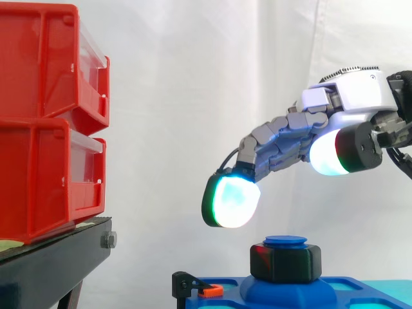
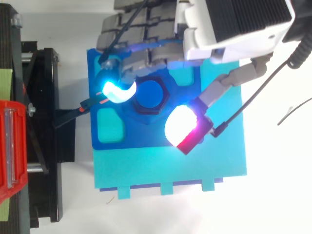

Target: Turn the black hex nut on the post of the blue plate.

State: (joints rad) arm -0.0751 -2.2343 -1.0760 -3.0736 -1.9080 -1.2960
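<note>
From the side, the hand point(image 1: 353, 95) hangs clear above the black nut point(image 1: 286, 261), spread wide, holding nothing. From above, its pads point(image 2: 181, 125) flank the nut at the middle of the blue plate point(image 2: 108, 142). Red bins point(image 1: 45, 122) stand stacked at the left.

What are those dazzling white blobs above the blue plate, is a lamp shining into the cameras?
No lamp: those are the grey robot hand's own glowing fingertip pads. Side view: one glows white-cyan above and left of the black hex nut, clear of it. Top view: two flare to plain white either side of the nut, one with a red edge.
</note>
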